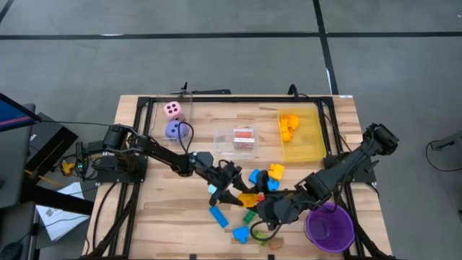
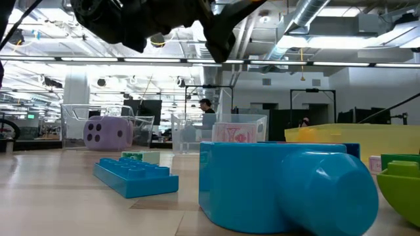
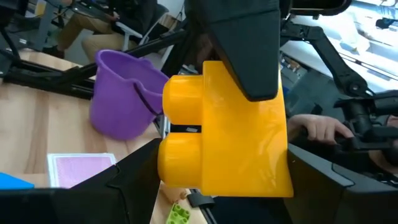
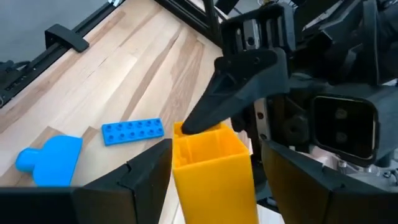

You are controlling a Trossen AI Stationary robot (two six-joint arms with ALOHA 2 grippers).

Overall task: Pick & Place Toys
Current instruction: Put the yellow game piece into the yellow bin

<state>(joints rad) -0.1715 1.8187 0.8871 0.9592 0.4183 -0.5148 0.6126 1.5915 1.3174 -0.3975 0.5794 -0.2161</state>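
While both grippers pinch one yellow brick (image 1: 250,200) at table's 6 o'clock, you've binned some yellow bricks (image 1: 289,124) at 1 o'clock; approx. ten loose bricks (image 1: 219,216), dice (image 1: 173,110) remain.

Left gripper (image 1: 234,190) and right gripper (image 1: 268,208) each closed on it.

green brick (image 2: 401,187) cut off, yellow brick (image 4: 211,171) cropped

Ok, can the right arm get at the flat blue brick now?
Probably not: the right gripper looks closed on the yellow brick, which the left gripper also grips. Otherwise the blue brick lies unobstructed.
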